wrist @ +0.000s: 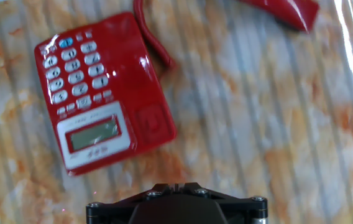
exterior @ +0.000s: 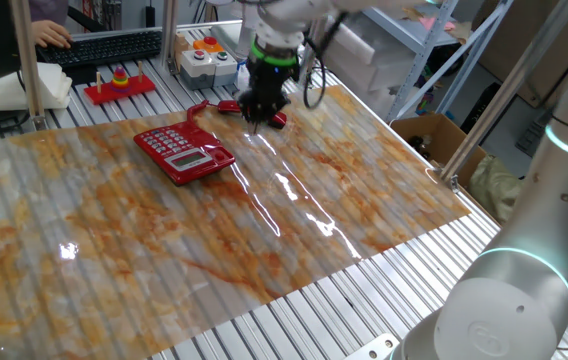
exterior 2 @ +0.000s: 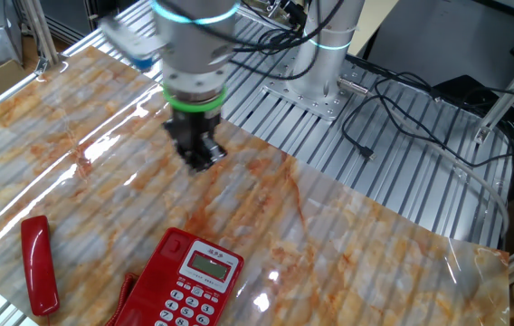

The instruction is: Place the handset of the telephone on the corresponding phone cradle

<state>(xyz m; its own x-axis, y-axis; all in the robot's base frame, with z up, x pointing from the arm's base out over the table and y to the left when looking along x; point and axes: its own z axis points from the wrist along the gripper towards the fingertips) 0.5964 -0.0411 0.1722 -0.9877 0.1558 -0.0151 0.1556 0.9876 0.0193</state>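
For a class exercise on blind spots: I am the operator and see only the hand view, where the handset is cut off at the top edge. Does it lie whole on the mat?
Observer: Yes. In the other fixed view the handset lies flat on the mat, beside the phone and apart from it.
Operator: Does the tool hold anything?
Observer: No. The tool hangs bare above the mat, away from the handset. It is shut.
Operator: Is anything else red nearby?
Observer: A red tray of rings stands past the mat's far edge.
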